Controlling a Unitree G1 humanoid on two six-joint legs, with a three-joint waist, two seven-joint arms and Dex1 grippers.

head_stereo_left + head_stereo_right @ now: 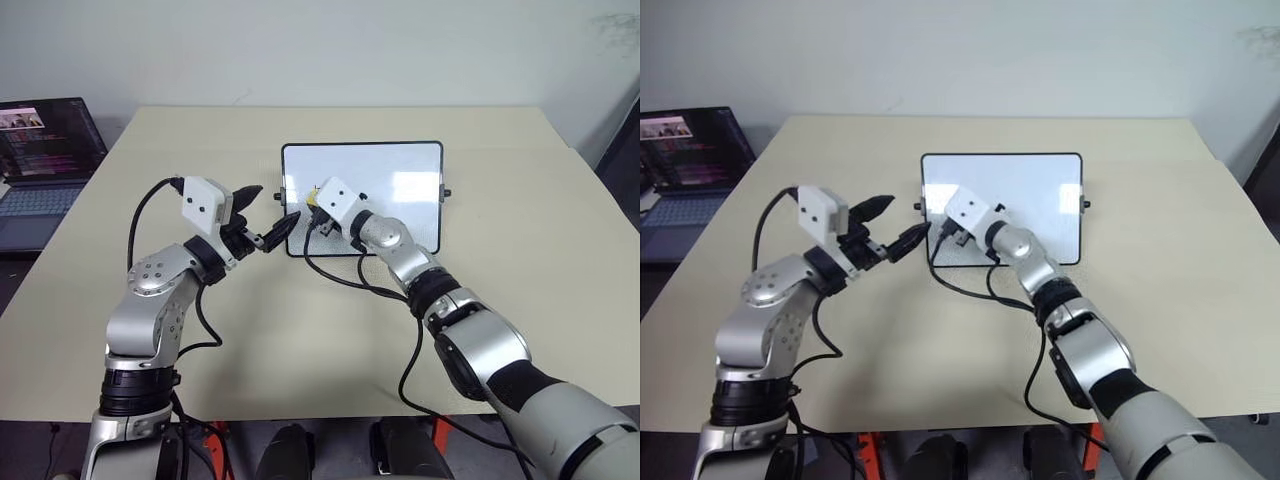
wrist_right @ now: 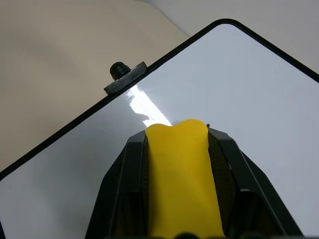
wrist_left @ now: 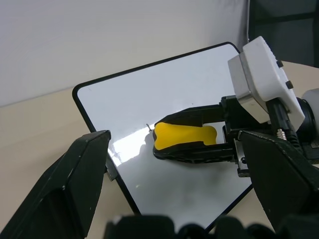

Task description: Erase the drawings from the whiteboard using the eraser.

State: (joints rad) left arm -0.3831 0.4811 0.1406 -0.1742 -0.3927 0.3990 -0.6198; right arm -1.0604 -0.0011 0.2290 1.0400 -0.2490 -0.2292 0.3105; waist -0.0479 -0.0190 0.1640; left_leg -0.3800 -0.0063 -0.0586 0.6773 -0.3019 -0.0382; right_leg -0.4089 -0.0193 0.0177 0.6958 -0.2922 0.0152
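While the beige table (image 1: 500,300) carries the whole setup, the whiteboard (image 1: 400,165) stands tilted up near its middle, long axis running across the robot's front, black frame and a small side knob (image 2: 118,69) showing; a laptop (image 1: 45,165) sits well off to the left, away from the work.

Right gripper (image 3: 192,142): jaws clamped tight on the eraser (image 3: 182,137), the yellow block held lengthwise between the fingers; it sits over the board's left part, close to or on the glossy surface; contact itself I cannot confirm.

Left gripper (image 1: 262,218): jaws spread wide, holding nothing; it hangs just beside the board's left edge, near the eraser.

The drawings: only a tiny dark mark (image 3: 148,127) is visible, right at the eraser's front tip, toward the board's left edge; a speck (image 2: 208,125) also sits at the tip in the right wrist view; the rest of the white surface reads clean from here.

Judgement: the right arm is the working one; the remaining mark lies just ahead of the eraser along its long axis, so a short push forward should cover it.
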